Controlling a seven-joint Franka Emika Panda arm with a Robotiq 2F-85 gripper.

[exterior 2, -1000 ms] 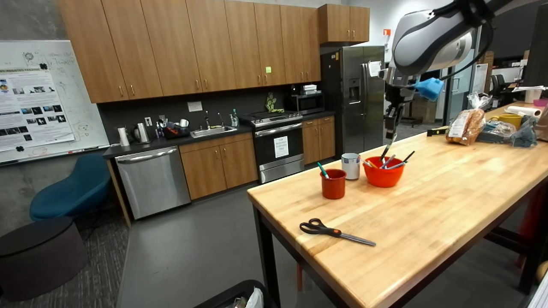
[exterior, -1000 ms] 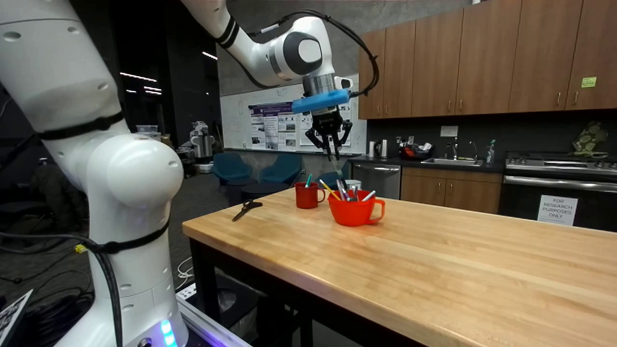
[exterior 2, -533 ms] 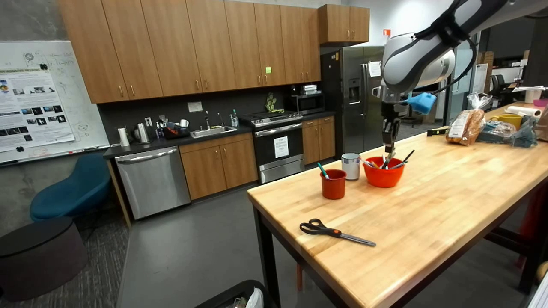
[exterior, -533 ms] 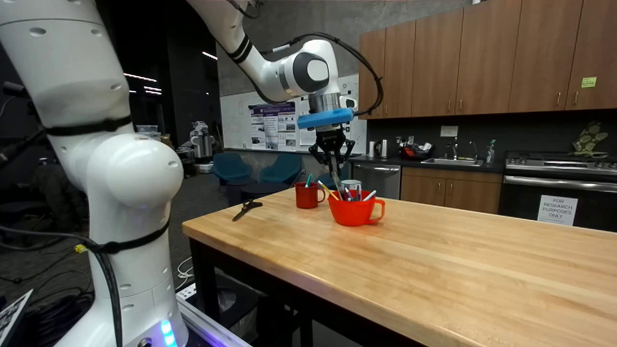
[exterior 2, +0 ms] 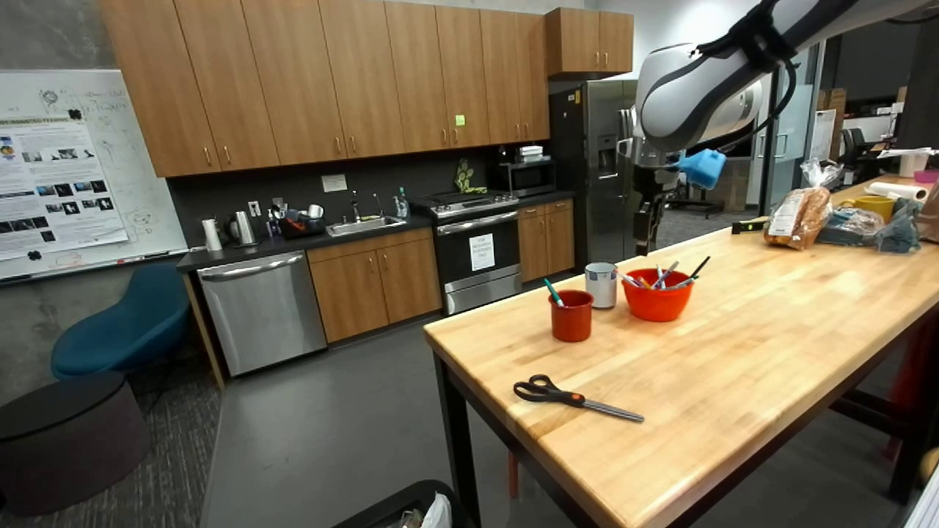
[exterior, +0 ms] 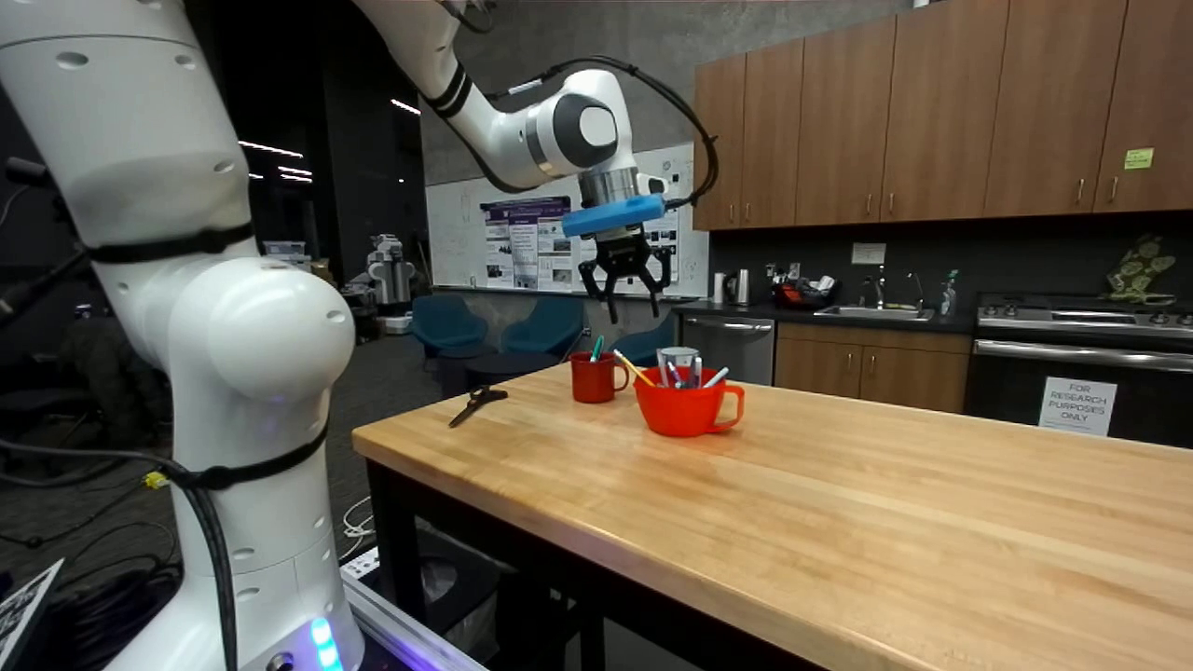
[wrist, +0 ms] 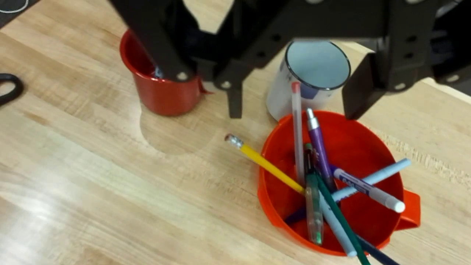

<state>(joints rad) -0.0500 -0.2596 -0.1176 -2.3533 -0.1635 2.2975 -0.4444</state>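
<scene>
1. In my wrist view, scissors (wrist: 18, 87) lie on the table (wrist: 92, 165).
2. Next stands a red mug (wrist: 165, 95) with a teal pen (exterior 2: 553, 291) in it.
3. My gripper (wrist: 293, 113) hangs above the table, my fingers (wrist: 235, 101) spread apart, gripping nothing.
4. A white cup (wrist: 281, 97) stands nearby.
5. Just beside it, the red bowl (wrist: 368, 143) holds pens (wrist: 320, 151) and a yellow pencil (wrist: 272, 169).

I report that my gripper (exterior: 634, 314) has parted its jaws, releasing the pen earlier held at the bowl (exterior: 680, 416) (which one, I cannot tell), and has risen and shifted toward the red mug (exterior: 594, 380).
</scene>
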